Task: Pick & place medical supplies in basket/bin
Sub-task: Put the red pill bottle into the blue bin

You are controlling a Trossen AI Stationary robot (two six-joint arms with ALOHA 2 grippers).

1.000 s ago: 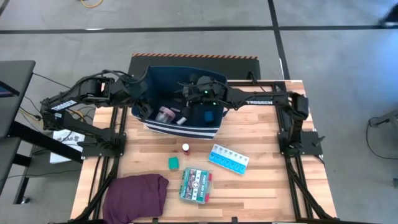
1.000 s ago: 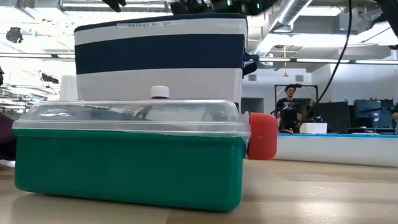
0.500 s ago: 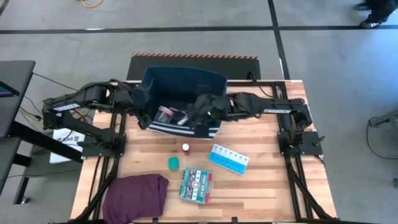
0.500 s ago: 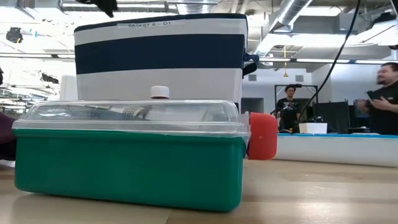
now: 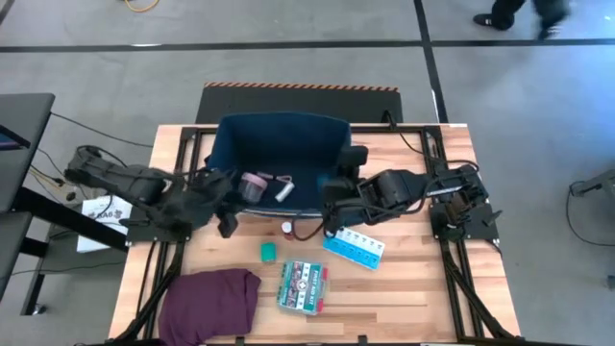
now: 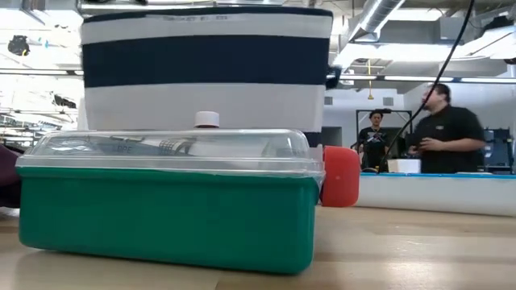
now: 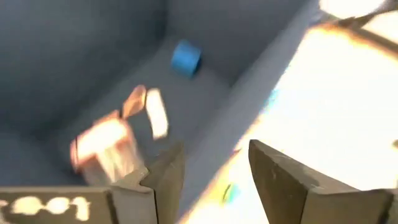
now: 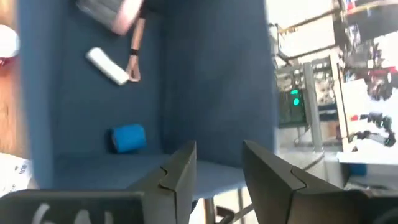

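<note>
The bin (image 5: 281,144) stands at the far middle of the table; inside lie a clear jar with a pink lid (image 5: 255,183), a white tube (image 5: 284,188) and a blue block (image 8: 129,137). The left gripper (image 5: 228,219) is at the bin's near left corner, the right gripper (image 5: 331,213) at its near right; both have jaws a little apart, holding nothing. The vial (image 5: 286,229), green block (image 5: 268,252), flat box (image 5: 303,285) and pill organizer (image 5: 353,245) lie on the table

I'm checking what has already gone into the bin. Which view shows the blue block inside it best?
The right wrist view: the blue block lies sharp and whole on the bin's floor. The left wrist view shows it blurred. In the high view the right arm seems to cover it; the low view sees only the bin's outer wall.
</note>
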